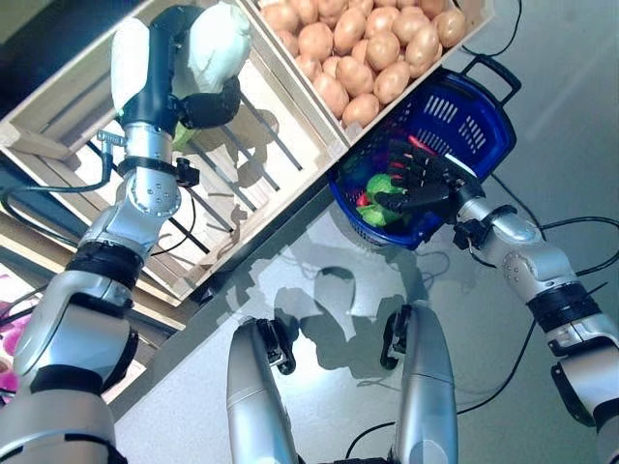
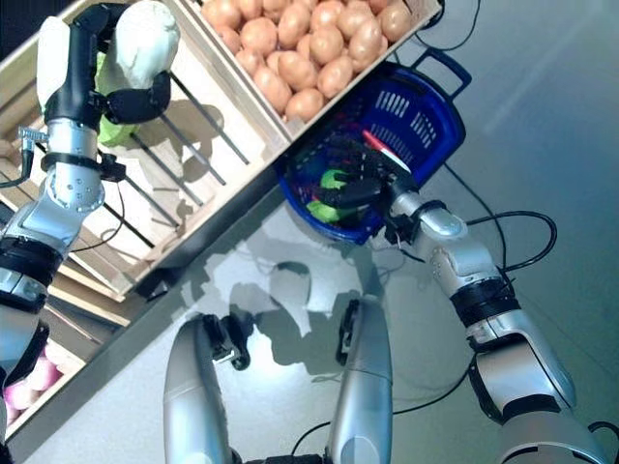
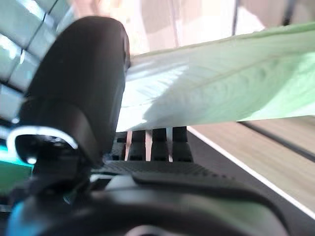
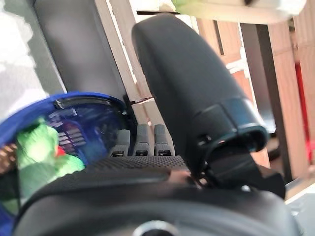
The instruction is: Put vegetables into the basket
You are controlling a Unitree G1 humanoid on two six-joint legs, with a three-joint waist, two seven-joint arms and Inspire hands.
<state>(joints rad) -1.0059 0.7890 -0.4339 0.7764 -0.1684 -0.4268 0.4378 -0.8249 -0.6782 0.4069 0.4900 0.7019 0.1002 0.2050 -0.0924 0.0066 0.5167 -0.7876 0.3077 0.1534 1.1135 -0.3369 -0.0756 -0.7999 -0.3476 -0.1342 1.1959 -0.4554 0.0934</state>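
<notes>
My left hand (image 1: 205,102) holds a pale green-white cabbage (image 1: 219,43) up above a slatted wooden crate (image 1: 259,147); its fingers curl under the cabbage (image 3: 221,83) and its thumb (image 3: 78,83) lies against it. The blue plastic basket (image 1: 466,118) sits to the right, beside the crates. My right hand (image 1: 426,184) is at the basket's near rim, fingers spread open. Green vegetables (image 1: 382,186) and something red lie inside the basket. The right wrist view shows the blue rim (image 4: 83,101) and a green vegetable (image 4: 34,147).
A wooden crate full of potatoes (image 1: 368,48) stands right behind the basket. A lower shelf at the left holds pink-purple produce (image 2: 24,391). The basket's black handle (image 1: 493,72) sticks out at its far side. Grey floor spreads to the right.
</notes>
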